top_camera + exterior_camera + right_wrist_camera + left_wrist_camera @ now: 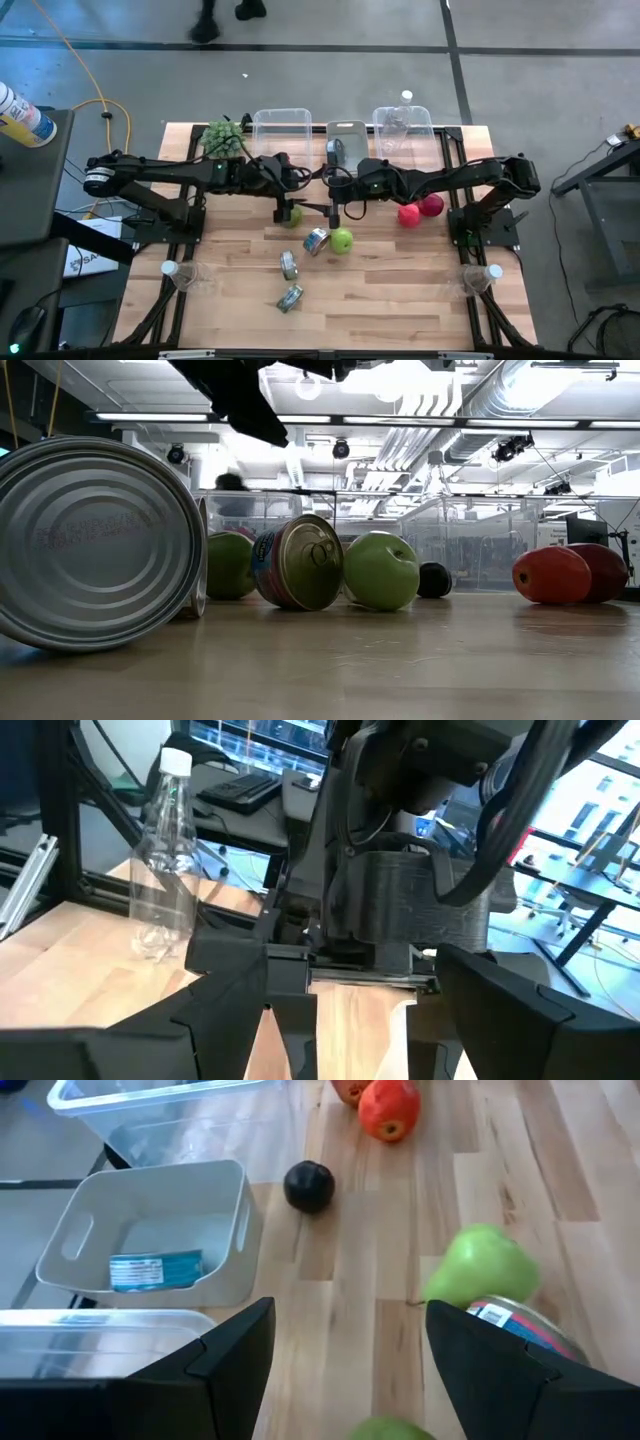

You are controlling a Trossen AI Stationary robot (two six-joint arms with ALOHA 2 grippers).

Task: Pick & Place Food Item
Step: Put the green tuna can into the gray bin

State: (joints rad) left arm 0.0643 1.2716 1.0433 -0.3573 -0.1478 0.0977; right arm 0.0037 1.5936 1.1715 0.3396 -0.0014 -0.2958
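Observation:
Several food items lie on the wooden table. A green pear (480,1265) leans against a tin can (525,1325). Near them are a second green fruit (292,215), a black plum (308,1185) and two red fruits (408,214). My left gripper (350,1320) is open and hovers above the second green fruit (390,1430), touching nothing. My right gripper (350,980) is also open. It hangs close beside the left one at the table's middle (335,210), facing the left arm's wrist.
A white bin (150,1230) holding a blue-labelled can stands at the far edge between two clear containers (280,128) (403,125). A green succulent plant stands far left. Two more cans (289,265) (290,298) lie nearer. Plastic bottles (170,270) (490,272) stand at both sides.

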